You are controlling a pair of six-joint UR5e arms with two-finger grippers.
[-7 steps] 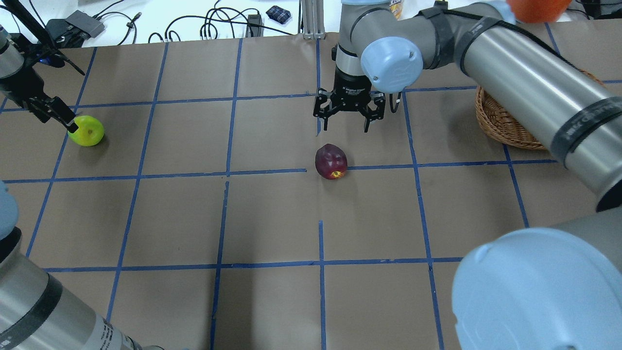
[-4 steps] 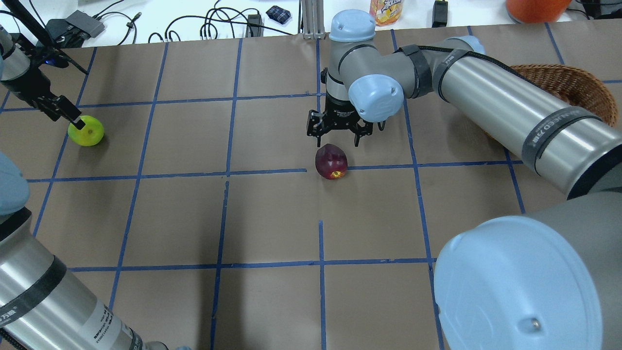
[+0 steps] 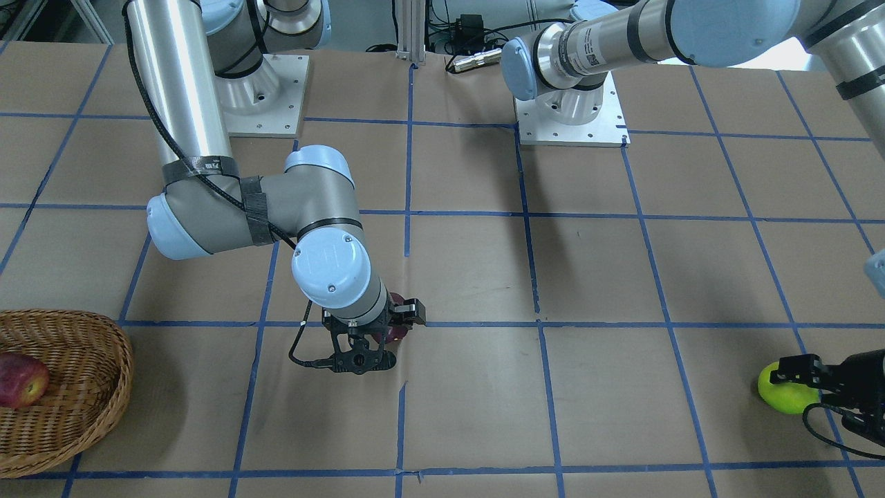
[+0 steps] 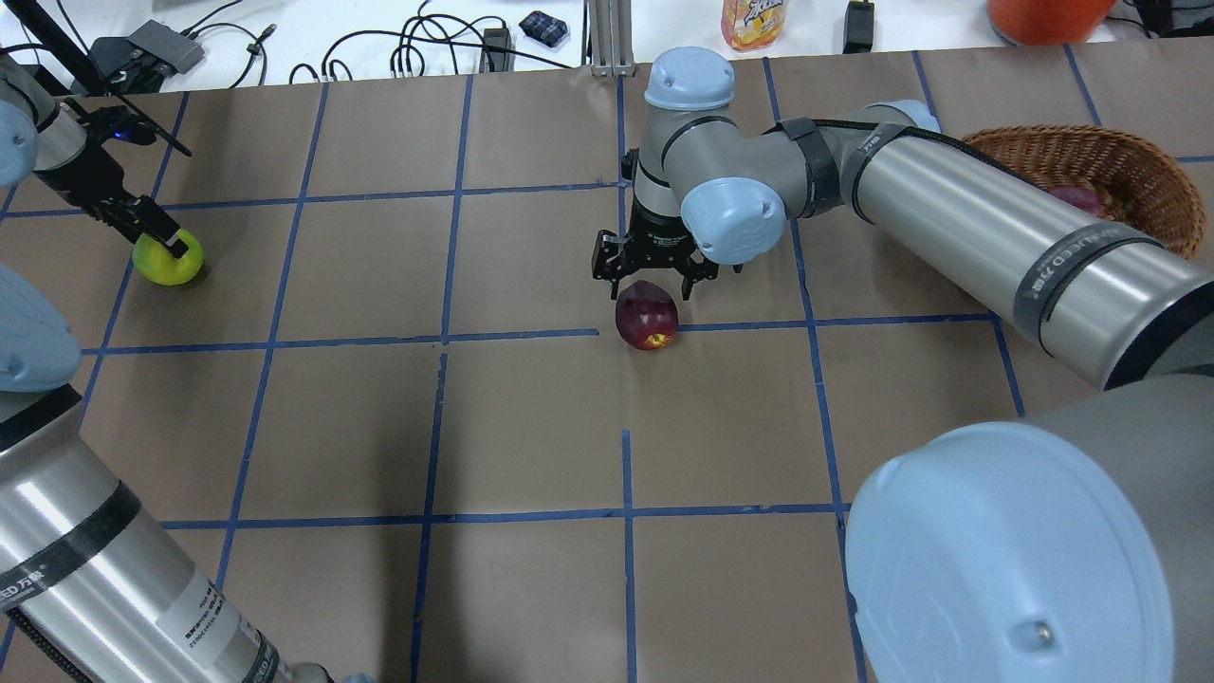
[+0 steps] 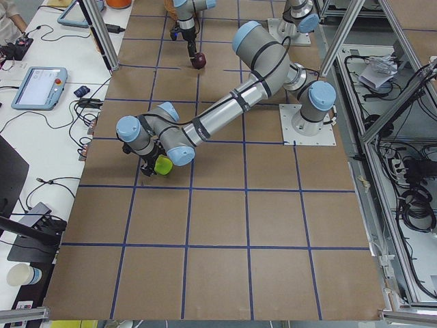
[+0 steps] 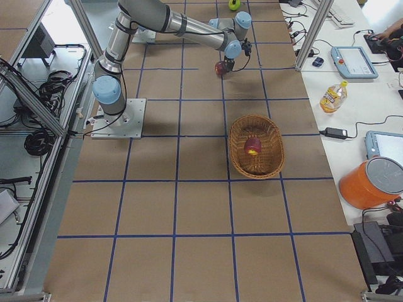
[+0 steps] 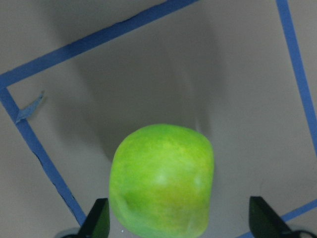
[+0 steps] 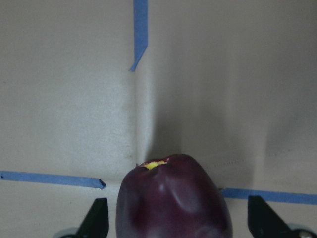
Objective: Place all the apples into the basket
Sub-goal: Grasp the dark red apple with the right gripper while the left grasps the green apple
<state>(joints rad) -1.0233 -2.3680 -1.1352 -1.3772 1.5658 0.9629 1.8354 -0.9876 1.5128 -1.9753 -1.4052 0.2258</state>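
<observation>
We are counting three apples and one basket, with the red apple lying inside it. On the desk, our right jaws are straddling the maroon apple and our left jaws the green apple, both spread wide, gripping nothing.

Woven wicker basket, glossy maroon apple, matt brown paper table

left end effector spread, right end effector spread
</observation>
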